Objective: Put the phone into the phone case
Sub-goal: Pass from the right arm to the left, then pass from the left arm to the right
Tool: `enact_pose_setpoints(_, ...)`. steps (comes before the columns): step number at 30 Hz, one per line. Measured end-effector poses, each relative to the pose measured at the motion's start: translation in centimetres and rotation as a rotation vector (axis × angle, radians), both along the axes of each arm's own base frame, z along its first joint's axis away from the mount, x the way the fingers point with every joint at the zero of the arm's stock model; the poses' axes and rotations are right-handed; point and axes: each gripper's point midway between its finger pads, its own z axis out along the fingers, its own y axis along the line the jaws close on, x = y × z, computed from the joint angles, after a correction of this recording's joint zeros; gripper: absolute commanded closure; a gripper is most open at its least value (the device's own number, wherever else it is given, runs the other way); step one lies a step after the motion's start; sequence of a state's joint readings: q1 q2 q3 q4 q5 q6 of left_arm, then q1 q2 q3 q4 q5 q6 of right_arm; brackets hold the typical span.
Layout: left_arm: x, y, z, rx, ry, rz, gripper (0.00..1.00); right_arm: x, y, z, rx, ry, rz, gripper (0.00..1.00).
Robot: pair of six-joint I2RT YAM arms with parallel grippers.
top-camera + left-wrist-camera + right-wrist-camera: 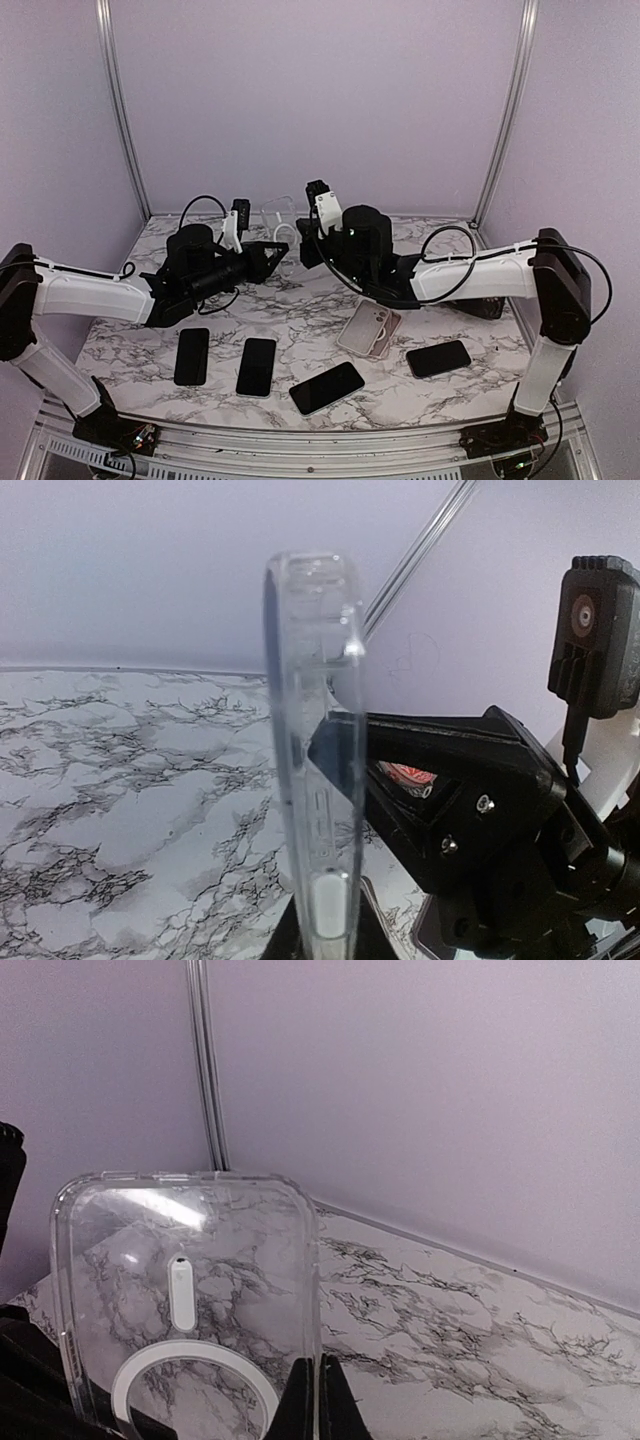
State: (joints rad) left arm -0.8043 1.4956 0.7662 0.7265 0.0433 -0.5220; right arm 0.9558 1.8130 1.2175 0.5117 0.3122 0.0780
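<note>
Above the back half of the white, grey-veined marble counter (300, 310), two robot arms are meeting and sharing one clear plastic phone case (190, 1280) in the air. The left tool (320, 942) is clamping the case from below with a black finger against each face, so its wrist camera is seeing the case upright and edge-on. The right tool (318, 1405) is pinching the case's side wall with its fingers clenched tight. Its wrist camera is looking through the back of the case, where a white ring and a small oval slot are showing and the marble is visible straight through the plastic.

Near the front edge, well apart from the case, four black rectangular phones are lying flat in a loose row: the leftmost phone (192, 356), the second phone (257, 366), the tilted third phone (327, 388) and the rightmost phone (438, 358). Just behind the last two, a pale beige rectangular slab (368, 330) is lying flat; phone or spare case, I cannot tell
</note>
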Motion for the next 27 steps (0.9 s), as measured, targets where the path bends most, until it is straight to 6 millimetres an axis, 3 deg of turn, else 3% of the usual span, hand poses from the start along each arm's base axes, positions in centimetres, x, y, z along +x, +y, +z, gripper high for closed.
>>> enact_pose_setpoints(3,0.2,0.2,0.1,0.004,-0.009,0.011,1.0,-0.4,0.2,0.6,0.012,-0.009,0.024,0.99)
enact_pose_setpoints(8,-0.3,0.2,0.8,0.013,-0.046,-0.021,1.0,-2.0,-0.1,2.0,0.004,-0.051,0.135,0.33)
enact_pose_setpoints(9,-0.7,0.2,1.0,0.023,-0.061,-0.036,1.0,-2.6,-0.3,2.3,-0.001,-0.062,0.174,0.26)
enact_pose_setpoints(12,-1.7,0.4,1.1,0.087,-0.118,-0.082,1.0,-4.3,-1.6,4.0,-0.021,-0.105,0.327,0.22)
enact_pose_setpoints(15,-3.1,0.4,1.1,0.172,-0.182,-0.152,1.0,-4.2,-3.7,5.3,-0.091,-0.12,0.461,0.22)
enact_pose_setpoints(18,-4.5,0.2,-0.1,0.281,-0.223,-0.235,1.0,-4.2,-4.8,5.8,-0.198,-0.126,0.581,0.24)
enact_pose_setpoints(22,-5.2,0.1,-2.7,0.472,-0.217,-0.319,1.0,-7.3,-4.2,5.2,-0.328,-0.121,0.761,0.23)
enact_pose_setpoints(27,-5.3,-0.1,-3.2,0.598,-0.239,-0.382,1.0,-9.9,-2.9,2.5,-0.466,-0.077,0.881,0.24)
